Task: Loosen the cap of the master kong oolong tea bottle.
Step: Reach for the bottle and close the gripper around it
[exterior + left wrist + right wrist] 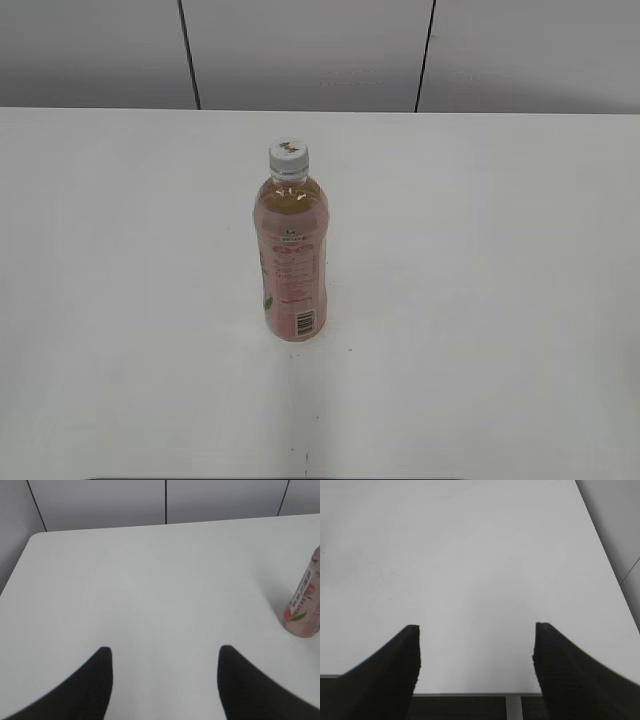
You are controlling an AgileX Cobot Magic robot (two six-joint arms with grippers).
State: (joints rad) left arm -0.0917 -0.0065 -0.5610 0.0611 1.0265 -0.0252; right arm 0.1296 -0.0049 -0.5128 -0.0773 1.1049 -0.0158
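The master kong oolong tea bottle [291,262] stands upright near the middle of the white table, with amber tea and a pink label. Its white cap [288,156] with a small dark mark sits on top. In the left wrist view only the bottle's lower part [305,605] shows at the right edge; the cap is out of that view. My left gripper [162,655] is open and empty, over bare table well left of the bottle. My right gripper [476,632] is open and empty at the table's near edge. The bottle does not show in the right wrist view. Neither gripper shows in the exterior view.
The white table [480,300] runs back to a grey panelled wall [300,50]. Its rounded far left corner [37,535] shows in the left wrist view. Its front edge [470,694] and right edge [610,565] show in the right wrist view.
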